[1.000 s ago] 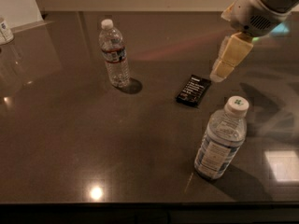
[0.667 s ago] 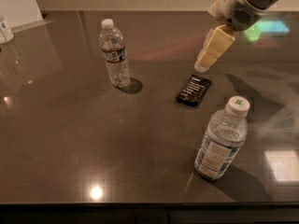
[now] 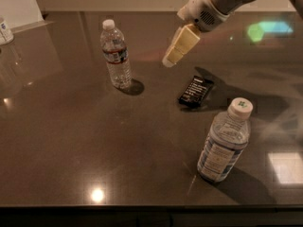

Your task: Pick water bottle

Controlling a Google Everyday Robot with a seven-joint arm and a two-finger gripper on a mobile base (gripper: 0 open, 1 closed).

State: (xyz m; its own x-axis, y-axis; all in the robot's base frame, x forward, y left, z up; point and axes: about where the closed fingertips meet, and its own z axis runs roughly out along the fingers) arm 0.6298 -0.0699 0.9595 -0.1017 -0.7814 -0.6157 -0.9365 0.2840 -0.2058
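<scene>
The water bottle (image 3: pixel 116 54) is tall, slim and clear, with a white cap and a narrow red-and-blue label band. It stands upright on the dark table (image 3: pixel 71 141) at the back left. My gripper (image 3: pixel 178 47) hangs in the air to the right of the bottle, about level with its upper half and well apart from it. Its cream-coloured fingers point down and to the left. Nothing is in it.
A stouter bottle (image 3: pixel 225 141) with a blue-white label and green-marked cap stands at the front right. A black flat packet (image 3: pixel 195 91) lies between the two bottles, below the gripper. A white container (image 3: pixel 4 30) sits at the far left edge.
My gripper has moved left across the table, from the right edge toward the water bottle. The bottles and the packet have not moved.
</scene>
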